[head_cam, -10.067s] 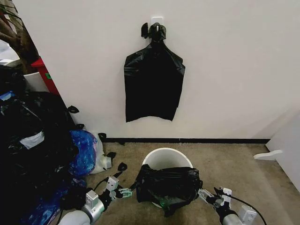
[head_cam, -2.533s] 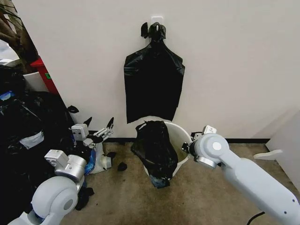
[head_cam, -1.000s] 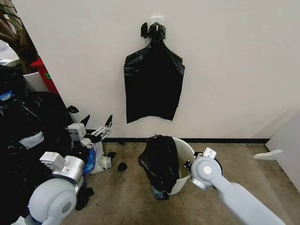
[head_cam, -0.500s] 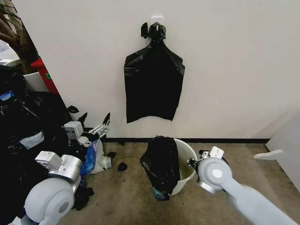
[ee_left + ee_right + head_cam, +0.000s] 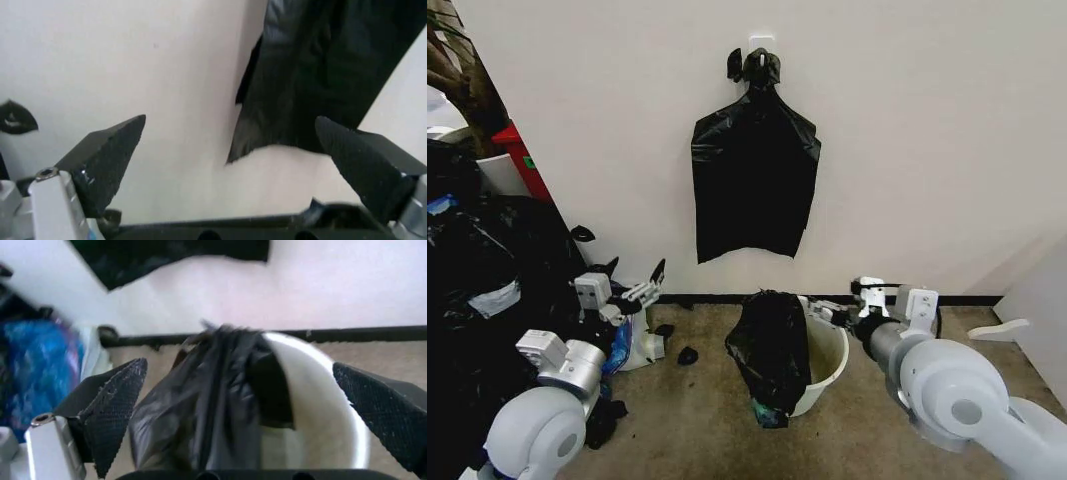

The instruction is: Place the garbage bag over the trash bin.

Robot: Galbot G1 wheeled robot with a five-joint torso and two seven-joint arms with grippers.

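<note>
The white trash bin [image 5: 827,362] stands on the carpet by the wall, leaning a little. The black garbage bag [image 5: 772,350] hangs bunched over its left rim and down its outside to the floor. My right gripper [image 5: 839,300] hovers open at the bin's far right rim, holding nothing. In the right wrist view the open gripper [image 5: 238,365] looks down on the bag [image 5: 213,405] and the bin [image 5: 323,400]. My left gripper [image 5: 634,275] is raised at the left, open and empty, well clear of the bin. In the left wrist view this gripper [image 5: 228,121] faces the wall.
A flat bunch of black bags [image 5: 755,185] hangs from a wall hook above the bin. A big heap of black bags [image 5: 487,290] and a blue bag [image 5: 615,335] crowd the left. Small black scraps [image 5: 687,354] lie on the floor. A white object [image 5: 1002,330] lies at right.
My right arm has swung round, bringing its gripper up to the bin's far right rim. The left gripper has risen well up. Earlier the bag lay across the bin's front; it now hangs at the left.
</note>
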